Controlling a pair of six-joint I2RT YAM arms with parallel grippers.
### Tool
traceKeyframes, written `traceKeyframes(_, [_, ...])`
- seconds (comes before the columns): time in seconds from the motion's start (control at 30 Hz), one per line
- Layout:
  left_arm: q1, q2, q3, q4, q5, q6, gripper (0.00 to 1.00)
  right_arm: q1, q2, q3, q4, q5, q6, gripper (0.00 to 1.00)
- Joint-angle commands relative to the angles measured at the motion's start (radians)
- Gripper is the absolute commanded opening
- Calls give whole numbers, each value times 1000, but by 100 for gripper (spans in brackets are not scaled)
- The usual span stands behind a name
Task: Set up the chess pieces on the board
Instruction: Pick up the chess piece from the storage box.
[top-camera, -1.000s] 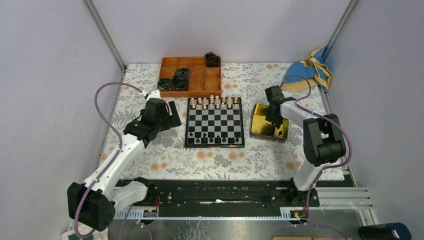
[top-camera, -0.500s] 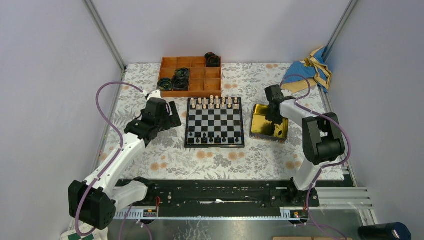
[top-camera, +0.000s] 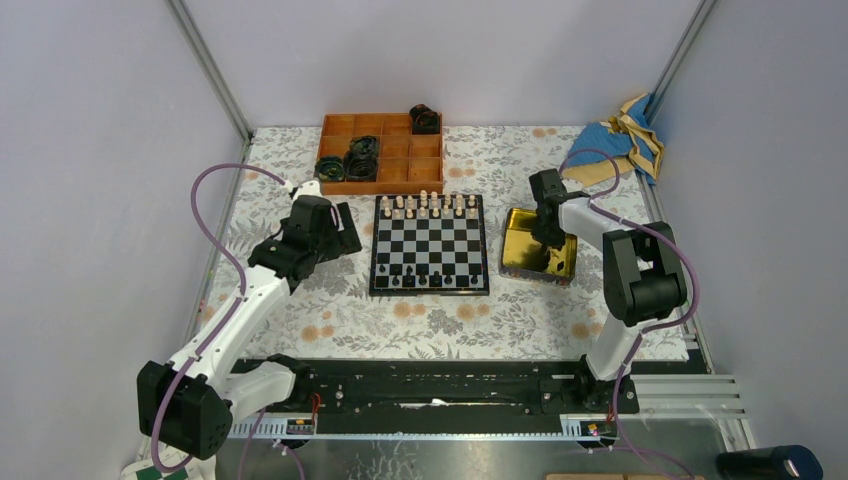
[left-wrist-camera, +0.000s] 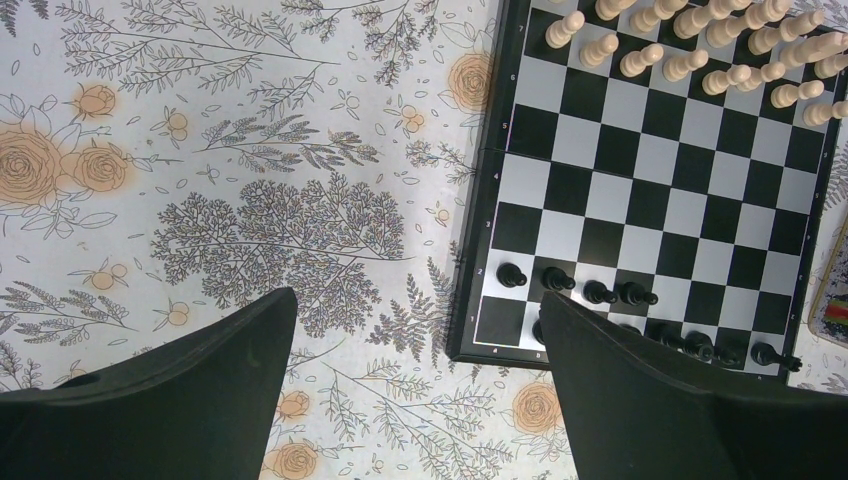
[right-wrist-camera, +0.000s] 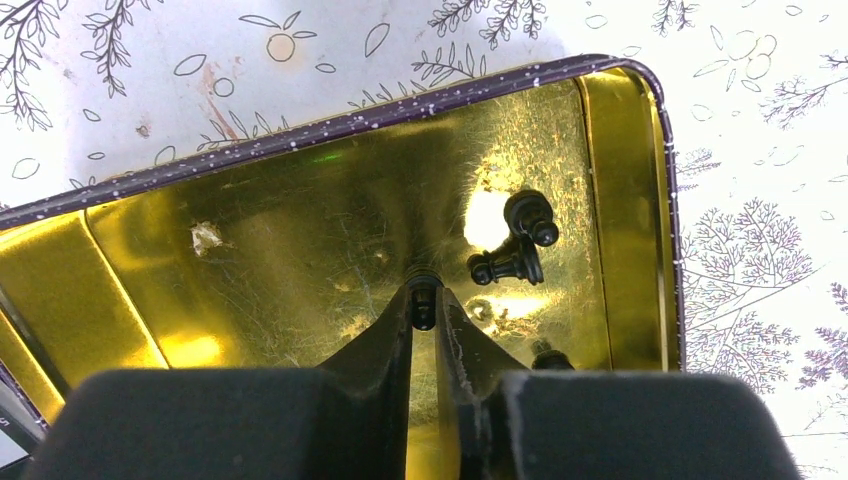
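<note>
Close beside right end effector (right-wrist-camera: 425, 300), two loose chess pieces (right-wrist-camera: 515, 245) in tin (right-wrist-camera: 625, 200).

Bright, even light; soft shadows; hard glare spot inside gold tin (right-wrist-camera: 300, 225); focus sharp.

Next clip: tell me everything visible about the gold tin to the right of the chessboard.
The gold tin is a shallow rectangular tray with rounded corners. Its inside is shiny, scratched gold that looks like metal, and its rim is dark and speckled. It sits open side up on the floral tablecloth, right of the chessboard and apart from it. Two loose black pieces lie close together on its floor. The right pincer reaches in, shut on a black chess piece.
</note>
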Motion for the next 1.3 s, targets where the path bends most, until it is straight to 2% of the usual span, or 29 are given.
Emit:
traceKeyframes(0.0, [11,5,11,42,-6,20,99,-7,-1,36,3,3,-13,10])
traceKeyframes(0.07, [11,4,13,42,-4,20,99,-7,-10,38,1,1,-18,4])
traceKeyframes(0.17, [11,6,13,42,-1,20,99,-7,-25,44,-2,-1,-28,1])
traceKeyframes(0.43, [12,9,17,48,3,17,99,8,-76,83,-28,-35,-62,0])
traceKeyframes(0.87, [12,11,20,56,11,8,99,283,-73,255,-125,-34,-125,0])
traceKeyframes(1.27, [12,-8,5,58,15,7,99,512,40,350,-133,-67,-109,0])
